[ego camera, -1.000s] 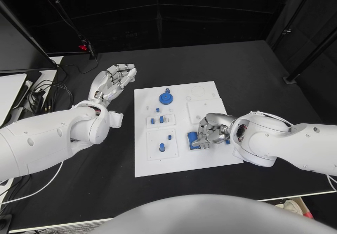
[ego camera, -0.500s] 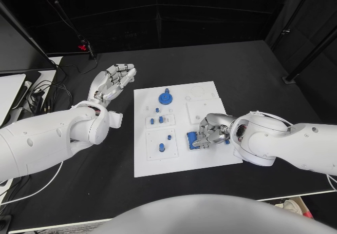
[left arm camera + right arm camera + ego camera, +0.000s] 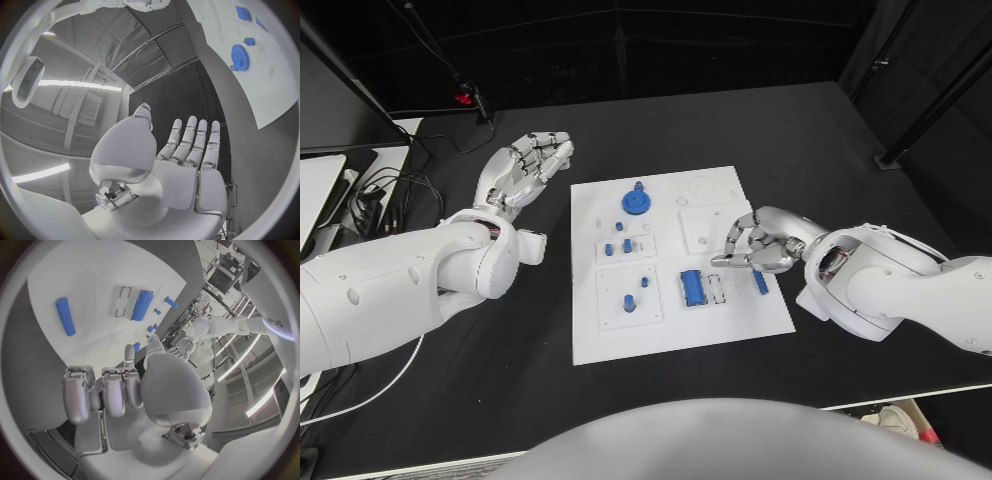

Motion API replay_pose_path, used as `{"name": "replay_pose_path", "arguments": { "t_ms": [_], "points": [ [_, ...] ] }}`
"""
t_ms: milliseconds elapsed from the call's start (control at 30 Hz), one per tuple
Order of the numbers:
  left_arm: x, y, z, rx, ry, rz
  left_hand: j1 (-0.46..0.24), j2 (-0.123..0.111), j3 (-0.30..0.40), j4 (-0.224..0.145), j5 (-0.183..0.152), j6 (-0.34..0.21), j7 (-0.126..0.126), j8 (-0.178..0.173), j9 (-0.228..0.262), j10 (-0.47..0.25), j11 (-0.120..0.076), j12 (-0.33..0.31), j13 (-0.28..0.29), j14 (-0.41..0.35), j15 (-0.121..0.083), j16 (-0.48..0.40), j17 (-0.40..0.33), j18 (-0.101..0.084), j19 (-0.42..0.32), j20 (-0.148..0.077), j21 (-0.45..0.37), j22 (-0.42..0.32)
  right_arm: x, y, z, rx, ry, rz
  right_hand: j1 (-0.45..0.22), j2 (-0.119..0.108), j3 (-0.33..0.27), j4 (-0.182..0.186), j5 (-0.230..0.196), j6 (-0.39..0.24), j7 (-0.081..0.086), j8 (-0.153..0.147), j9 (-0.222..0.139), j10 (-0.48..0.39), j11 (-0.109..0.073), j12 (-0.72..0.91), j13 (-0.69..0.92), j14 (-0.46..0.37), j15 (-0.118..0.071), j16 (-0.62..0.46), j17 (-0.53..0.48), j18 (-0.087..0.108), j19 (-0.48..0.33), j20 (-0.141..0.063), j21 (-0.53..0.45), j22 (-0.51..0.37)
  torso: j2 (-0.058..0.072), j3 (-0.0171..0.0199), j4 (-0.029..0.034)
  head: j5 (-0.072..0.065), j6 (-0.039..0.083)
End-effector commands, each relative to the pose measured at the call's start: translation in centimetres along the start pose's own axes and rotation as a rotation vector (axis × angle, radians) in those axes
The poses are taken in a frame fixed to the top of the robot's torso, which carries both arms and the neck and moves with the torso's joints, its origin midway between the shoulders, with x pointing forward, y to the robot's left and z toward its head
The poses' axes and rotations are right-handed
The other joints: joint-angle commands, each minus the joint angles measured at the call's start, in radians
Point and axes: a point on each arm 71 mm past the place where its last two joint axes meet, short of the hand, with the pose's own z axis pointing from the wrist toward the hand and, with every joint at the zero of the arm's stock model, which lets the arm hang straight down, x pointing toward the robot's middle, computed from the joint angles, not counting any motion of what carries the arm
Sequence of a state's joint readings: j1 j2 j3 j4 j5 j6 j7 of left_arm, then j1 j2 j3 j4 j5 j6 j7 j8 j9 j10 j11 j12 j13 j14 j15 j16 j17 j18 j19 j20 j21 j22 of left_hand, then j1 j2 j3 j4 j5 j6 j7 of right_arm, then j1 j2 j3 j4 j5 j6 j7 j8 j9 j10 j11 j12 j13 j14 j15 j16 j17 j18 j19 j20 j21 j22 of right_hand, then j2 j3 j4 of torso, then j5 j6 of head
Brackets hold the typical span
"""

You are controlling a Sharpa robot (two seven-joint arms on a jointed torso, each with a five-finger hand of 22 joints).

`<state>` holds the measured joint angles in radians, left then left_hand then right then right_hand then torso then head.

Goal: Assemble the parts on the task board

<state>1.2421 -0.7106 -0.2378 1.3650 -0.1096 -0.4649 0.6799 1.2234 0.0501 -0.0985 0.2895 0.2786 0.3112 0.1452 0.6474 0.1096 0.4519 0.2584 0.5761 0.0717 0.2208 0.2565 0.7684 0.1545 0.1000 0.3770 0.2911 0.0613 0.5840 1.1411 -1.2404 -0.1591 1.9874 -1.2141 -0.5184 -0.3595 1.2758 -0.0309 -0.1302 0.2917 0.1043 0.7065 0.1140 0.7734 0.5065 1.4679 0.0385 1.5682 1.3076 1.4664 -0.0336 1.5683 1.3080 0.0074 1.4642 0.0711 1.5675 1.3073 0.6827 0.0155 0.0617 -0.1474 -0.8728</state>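
The white task board (image 3: 733, 320) lies in the middle of the black table. On it are a blue gear (image 3: 638, 202), a blue block (image 3: 691, 288) beside an empty slot (image 3: 717, 289), a blue bar (image 3: 760, 283) and small blue pegs (image 3: 626, 246). My right hand (image 3: 764, 243) hovers over the board's right side, just beyond the bar, fingers curled in with nothing in them. The right wrist view shows the right hand (image 3: 125, 390), the bar (image 3: 64, 316) and the block (image 3: 141, 305). My left hand (image 3: 528, 170) is off the board's left edge, fingers spread, holding nothing. The left wrist view shows the left hand (image 3: 181, 165) and the gear (image 3: 238, 55).
Cables (image 3: 387, 185) lie at the table's left edge beside a white surface (image 3: 318, 190). A dark pole (image 3: 927, 100) stands at the far right corner. Bare black table surrounds the board.
My right hand has come off the blue block and moved away toward the board's right edge, uncovering the block and the blue bar. The left hand stays as it was.
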Motion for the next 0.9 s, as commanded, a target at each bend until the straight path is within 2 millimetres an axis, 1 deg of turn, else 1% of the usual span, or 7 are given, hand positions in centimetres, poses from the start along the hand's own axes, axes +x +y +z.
{"name": "replay_pose_path", "arguments": {
  "t_ms": [33, 133, 233, 500, 567, 733, 900],
  "points": [
    [0.1, -0.6, 0.1, 0.069, 0.005, -0.005, -0.002, 0.01, -0.007, 0.002, 0.003, -0.01, 0.15, 0.007, -0.001, -0.009, 0.0, 0.002, -0.001, -0.009, -0.001, 0.001, -0.001, -0.012, -0.002, 0.0, 0.004, -0.001, -1.2, -0.1, -0.6, -0.066, -0.094, 0.078, -0.021, 0.004, -0.009, 0.002, 0.034, -0.014, 0.005, -0.015, -0.016, 0.103, 0.013, 0.003, 0.263, 0.104, 0.011, 0.002, 0.263, -0.006, 0.104, 0.012, -0.001, 0.262, 0.001, -0.0005, 0.0002, -0.009, 0.0],
    [0.1, -0.6, 0.1, 0.07, 0.005, -0.004, -0.002, 0.01, -0.007, 0.002, 0.003, -0.01, 0.15, 0.007, -0.001, -0.009, 0.0, 0.002, -0.001, -0.009, -0.001, 0.001, -0.001, -0.012, -0.002, 0.0, 0.004, -0.001, -1.6, -1.4, -1.1, -0.004, -0.081, 0.047, -0.052, 0.006, -0.016, 0.003, 0.058, -0.027, 0.013, -0.026, -0.03, 0.103, 0.02, 0.003, 0.263, 0.104, 0.017, 0.002, 0.263, -0.006, 0.103, 0.019, -0.002, 0.261, 0.002, -0.0007, 0.0016, -0.02, 0.0],
    [0.2, -0.6, 0.1, 0.07, 0.005, -0.004, -0.002, 0.01, -0.007, 0.002, 0.003, -0.01, 0.15, 0.007, -0.001, -0.009, 0.0, 0.002, -0.001, -0.009, -0.001, 0.001, -0.001, -0.012, -0.002, 0.0, 0.004, -0.001, -2.0, -2.7, -1.6, 0.069, -0.058, -0.002, -0.072, 0.011, -0.017, 0.003, 0.073, -0.041, 0.017, -0.031, -0.038, 0.103, 0.025, 0.003, 0.263, 0.104, 0.021, 0.002, 0.263, -0.005, 0.101, 0.023, -0.005, 0.26, 0.001, -0.0003, -0.0005, -0.026, 0.0],
    [0.1, -0.5, 0.1, 0.069, 0.003, -0.002, -0.002, 0.01, -0.007, 0.002, 0.003, -0.01, 0.15, 0.007, -0.001, -0.009, 0.0, 0.002, -0.001, -0.009, -0.001, 0.001, -0.001, -0.012, -0.002, 0.0, 0.004, -0.001, -2.0, -4.6, -2.2, 0.223, 0.009, -0.133, -0.062, 0.013, -0.013, 0.0, 0.06, -0.044, 0.021, -0.033, -0.047, 0.103, 0.029, 0.003, 0.263, 0.104, 0.025, 0.002, 0.263, -0.005, 0.101, 0.027, -0.004, 0.26, 0.0, 0.0002, -0.0023, -0.042, 0.0],
    [0.1, -0.5, 0.1, 0.069, 0.003, -0.003, -0.002, 0.01, -0.007, 0.002, 0.003, -0.01, 0.15, 0.007, -0.001, -0.009, 0.0, 0.002, -0.001, -0.009, -0.001, 0.001, -0.001, -0.012, -0.002, 0.0, 0.004, -0.001, -1.9, -4.8, -2.2, 0.246, 0.028, -0.164, -0.056, 0.012, -0.011, -0.001, 0.057, -0.042, 0.021, -0.032, -0.05, 0.103, 0.029, 0.003, 0.263, 0.104, 0.026, 0.002, 0.263, -0.005, 0.101, 0.028, -0.005, 0.26, 0.001, 0.0013, 0.0003, -0.047, 0.0],
    [0.1, -0.5, 0.1, 0.069, 0.004, -0.003, -0.002, 0.01, -0.007, 0.002, 0.003, -0.01, 0.15, 0.007, -0.001, -0.009, 0.0, 0.002, -0.001, -0.009, -0.001, 0.001, -0.001, -0.012, -0.002, 0.0, 0.004, -0.001, -1.4, -5.0, -2.2, 0.286, 0.077, -0.219, -0.055, 0.007, -0.012, 0.001, 0.052, -0.037, 0.021, -0.031, -0.053, 0.103, 0.03, 0.003, 0.263, 0.104, 0.027, 0.002, 0.263, -0.005, 0.101, 0.03, -0.005, 0.26, 0.0, 0.0012, 0.0025, -0.05, 0.0],
    [0.1, -0.5, 0.1, 0.069, 0.003, -0.003, -0.002, 0.01, -0.007, 0.002, 0.003, -0.01, 0.15, 0.007, -0.001, -0.009, 0.0, 0.002, -0.001, -0.009, -0.001, 0.001, -0.001, -0.012, -0.002, 0.0, 0.004, -0.001, -1.0, -5.1, -2.1, 0.309, 0.109, -0.248, -0.056, 0.006, -0.012, 0.002, 0.051, -0.032, 0.021, -0.029, -0.055, 0.103, 0.03, 0.003, 0.263, 0.104, 0.027, 0.002, 0.263, -0.005, 0.102, 0.03, -0.004, 0.261, 0.001, 0.0009, 0.0014, -0.049, 0.0]
  ]
}}
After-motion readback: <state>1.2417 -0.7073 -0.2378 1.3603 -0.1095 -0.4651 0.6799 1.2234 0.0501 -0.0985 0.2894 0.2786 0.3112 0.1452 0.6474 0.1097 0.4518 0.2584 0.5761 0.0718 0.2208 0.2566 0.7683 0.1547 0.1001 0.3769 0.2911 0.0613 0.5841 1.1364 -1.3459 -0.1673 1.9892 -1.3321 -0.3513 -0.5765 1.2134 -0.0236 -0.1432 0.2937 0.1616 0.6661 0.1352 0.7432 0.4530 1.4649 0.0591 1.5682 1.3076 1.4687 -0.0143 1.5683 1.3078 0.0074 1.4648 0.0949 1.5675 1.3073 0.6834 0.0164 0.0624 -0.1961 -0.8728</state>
